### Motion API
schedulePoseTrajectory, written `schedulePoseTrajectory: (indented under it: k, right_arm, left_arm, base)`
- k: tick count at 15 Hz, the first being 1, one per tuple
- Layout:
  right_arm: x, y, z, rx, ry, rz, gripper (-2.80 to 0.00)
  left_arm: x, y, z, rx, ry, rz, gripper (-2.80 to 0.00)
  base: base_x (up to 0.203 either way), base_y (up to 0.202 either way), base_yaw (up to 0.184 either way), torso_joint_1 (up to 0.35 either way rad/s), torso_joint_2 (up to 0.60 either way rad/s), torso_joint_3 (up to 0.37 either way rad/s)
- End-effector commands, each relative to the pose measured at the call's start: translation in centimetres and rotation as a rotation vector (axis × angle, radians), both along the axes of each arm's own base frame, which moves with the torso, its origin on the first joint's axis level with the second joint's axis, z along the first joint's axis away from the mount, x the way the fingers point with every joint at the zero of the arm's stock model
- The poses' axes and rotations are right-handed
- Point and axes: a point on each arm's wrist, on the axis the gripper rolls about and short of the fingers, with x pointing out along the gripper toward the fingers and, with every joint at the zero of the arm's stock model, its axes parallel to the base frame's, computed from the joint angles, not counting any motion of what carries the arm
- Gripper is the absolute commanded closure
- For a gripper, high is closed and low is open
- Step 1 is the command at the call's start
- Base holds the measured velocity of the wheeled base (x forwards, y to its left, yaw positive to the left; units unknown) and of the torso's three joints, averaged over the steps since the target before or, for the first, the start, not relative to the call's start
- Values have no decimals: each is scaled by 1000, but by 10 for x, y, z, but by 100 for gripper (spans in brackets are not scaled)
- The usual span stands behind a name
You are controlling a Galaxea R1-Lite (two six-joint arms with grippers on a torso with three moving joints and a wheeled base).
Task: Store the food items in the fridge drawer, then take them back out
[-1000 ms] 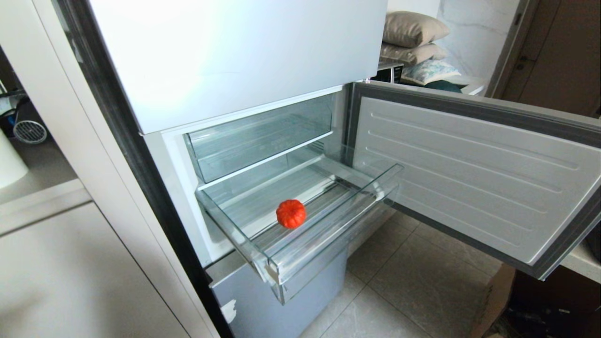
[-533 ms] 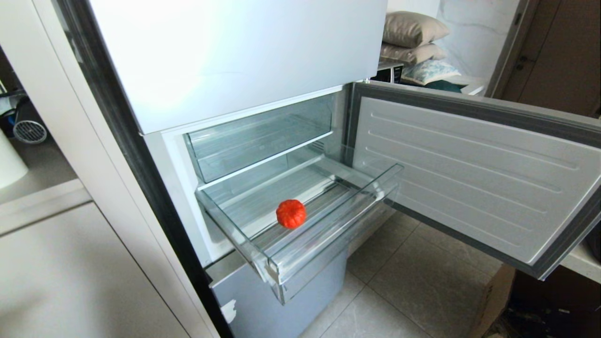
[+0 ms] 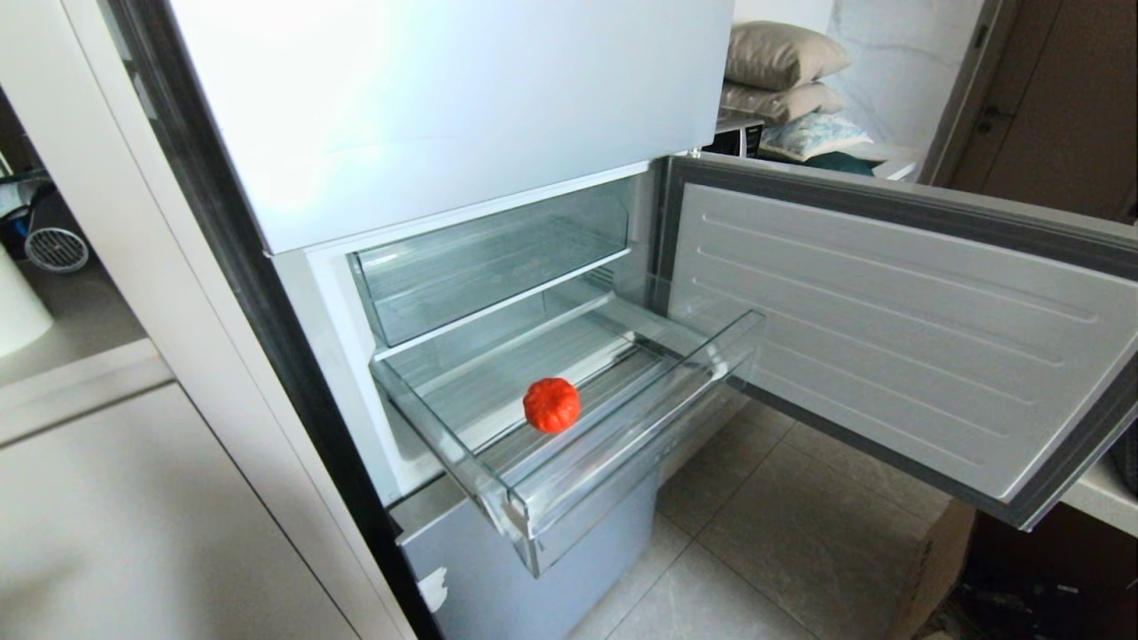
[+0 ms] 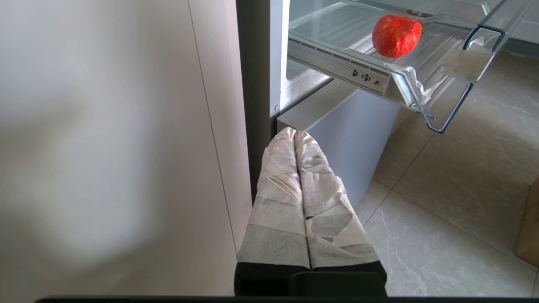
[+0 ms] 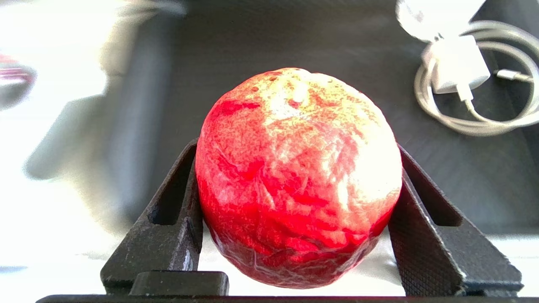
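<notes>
Overhead, the fridge point(image 3: 444, 107) fills most of the head view, its lower door point(image 3: 889, 338) swung wide to the right over the tiled floor point(image 3: 782, 533). Below the closed upper door, the fridge drawer point(image 3: 533, 498), a clear plastic bin, stands pulled out over the grey lower panel point(image 3: 533, 569), with a second clear bin point(image 3: 489, 258) shut above it. An orange-red ribbed food item point(image 3: 551, 404) lies on the drawer's floor, near the middle and a little toward the front lip. Pillows point(image 3: 782, 80) are stacked in the background behind the door. Neither arm shows in the head view. Low beside the fridge's lower panel, the left tool point(image 4: 294, 134) hangs with its tape-wrapped fingers point(image 4: 278, 185) pressed together, holding nothing, well apart from the drawer above it. Elsewhere, over a dark surface, the right tool point(image 5: 297, 168) grips a second red, mottled round fruit point(image 5: 299, 176) between its two black fingers point(image 5: 177, 210), which touch it on both sides. A white charger with a coiled cable point(image 5: 463, 80) lies on that dark surface beyond.
</notes>
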Motion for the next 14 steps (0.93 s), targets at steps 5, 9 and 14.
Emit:
schedulePoseTrajectory:
  k: [5,9,14]
  right_arm:
    - [-73,201,84,-291,-234,238,0]
    - [-62,283,61,-207,-290,724,0]
    - [-78,327,1,-77,-156,1047,0]
  left_arm:
    - [0,0,0,0,1,0,0]
    - [0,0,0,0,1,0,0]
    - [0,0,0,0,1,0,0]
  base:
    - [0,0,0,0,0,0]
    - [0,0,0,0,0,0]
    - [0,0,0,0,0,0]
